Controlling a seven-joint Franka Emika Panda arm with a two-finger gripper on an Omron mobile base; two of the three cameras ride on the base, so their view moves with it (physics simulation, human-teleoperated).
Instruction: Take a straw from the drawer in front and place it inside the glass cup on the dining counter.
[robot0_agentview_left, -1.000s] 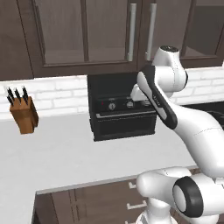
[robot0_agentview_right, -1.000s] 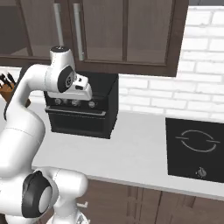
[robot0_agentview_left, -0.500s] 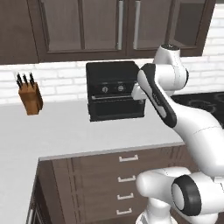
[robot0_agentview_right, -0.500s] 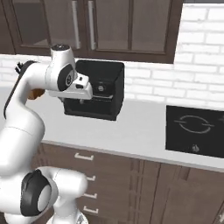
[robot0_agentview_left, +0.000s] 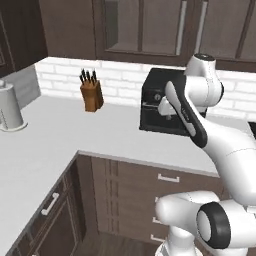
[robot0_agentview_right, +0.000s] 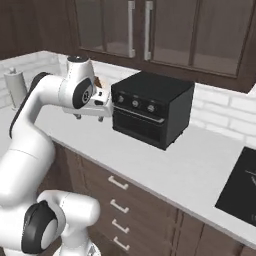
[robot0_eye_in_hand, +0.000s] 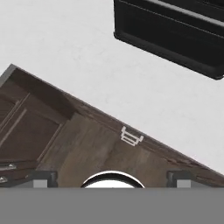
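The drawer (robot0_eye_in_hand: 131, 139), shut, is seen below the white counter (robot0_eye_in_hand: 78, 61), its small silver handle facing out. The gripper (robot0_eye_in_hand: 111, 178) is held above it with fingers spread wide, nothing between them. A black oven (robot0_agentview_right: 152, 107) stands on the counter beyond, a knife block (robot0_agentview_left: 91, 92) farther left.

Even, soft, shadow-light rendering; slightly blurry.

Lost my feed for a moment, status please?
Gripper open, empty, above the counter. Drawer shut, handle untouched; straw not out yet. Black oven beside the hand, not blocking.
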